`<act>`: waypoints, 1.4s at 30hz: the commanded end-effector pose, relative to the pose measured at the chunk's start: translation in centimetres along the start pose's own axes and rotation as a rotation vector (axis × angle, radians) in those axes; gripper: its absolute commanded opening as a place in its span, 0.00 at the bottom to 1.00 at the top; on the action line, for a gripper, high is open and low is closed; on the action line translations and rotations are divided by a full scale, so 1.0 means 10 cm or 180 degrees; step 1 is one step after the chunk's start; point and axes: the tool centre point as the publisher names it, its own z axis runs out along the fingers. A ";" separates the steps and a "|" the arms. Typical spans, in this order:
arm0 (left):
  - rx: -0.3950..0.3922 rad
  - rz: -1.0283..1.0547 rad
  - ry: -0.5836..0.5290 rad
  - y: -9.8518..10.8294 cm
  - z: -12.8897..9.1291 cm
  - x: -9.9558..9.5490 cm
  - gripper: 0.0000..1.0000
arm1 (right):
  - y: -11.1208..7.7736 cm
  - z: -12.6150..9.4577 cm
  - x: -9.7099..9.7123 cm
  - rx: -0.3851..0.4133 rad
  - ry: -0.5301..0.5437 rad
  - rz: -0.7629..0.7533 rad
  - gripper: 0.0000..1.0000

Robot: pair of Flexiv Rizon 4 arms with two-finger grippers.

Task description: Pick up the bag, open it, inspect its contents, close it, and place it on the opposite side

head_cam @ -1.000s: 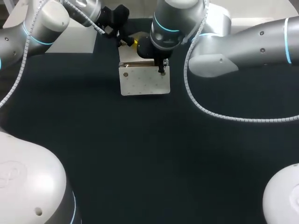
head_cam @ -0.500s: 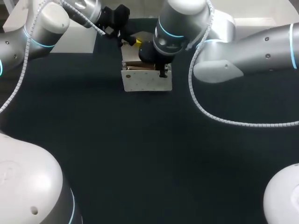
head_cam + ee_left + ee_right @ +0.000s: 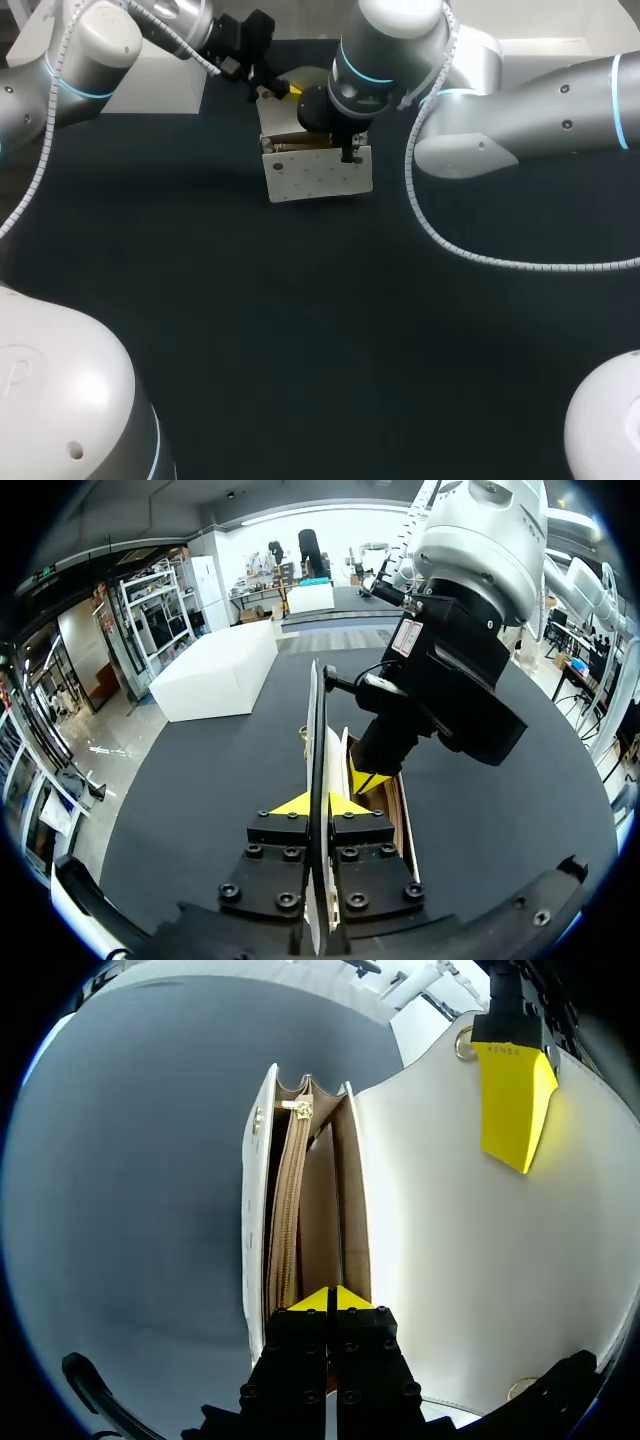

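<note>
Left pincer (image 3: 315, 805): closed to a sliver on the edge of the flap (image 3: 450, 1240), which stands raised clear of the mouth.
Bag (image 3: 318, 172): white, at the far middle of the tabletop (image 3: 300, 330), between the 2 arms. Whether its base touches the surface cannot be told.
Right pincer (image 3: 330, 1302): tips nearly meeting, nipped on a thin top edge of the bag's body, just beside the zip pocket (image 3: 285, 1215).
Interior: tan lining and 1 zipped pocket show from the right wrist. No loose contents are visible.
Step in hand: judged to be the inspection, with the bag open.
Method: hold the flap well back so it neither shades nor covers the mouth. Draw the 2 grips apart gently and evenly. Present the mouth square to the right wrist camera.
Risk: thin edges may slip from either grip, and too hard a pull could strain the flap's fold.
</note>
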 end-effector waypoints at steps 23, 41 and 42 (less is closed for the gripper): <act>0.0199 0.0121 0.0267 0.06 0.10 -0.10 0.00 | -0.03 0.10 0.08 -0.0034 0.0007 0.0112 0.00; 0.0417 0.0353 0.0218 0.02 0.16 -0.10 0.00 | 0.05 0.16 0.20 -0.0030 0.0067 0.0136 0.00; 0.0414 0.0354 0.0218 0.03 0.17 -0.10 0.00 | 0.05 0.16 0.21 -0.0033 0.0076 0.0139 0.00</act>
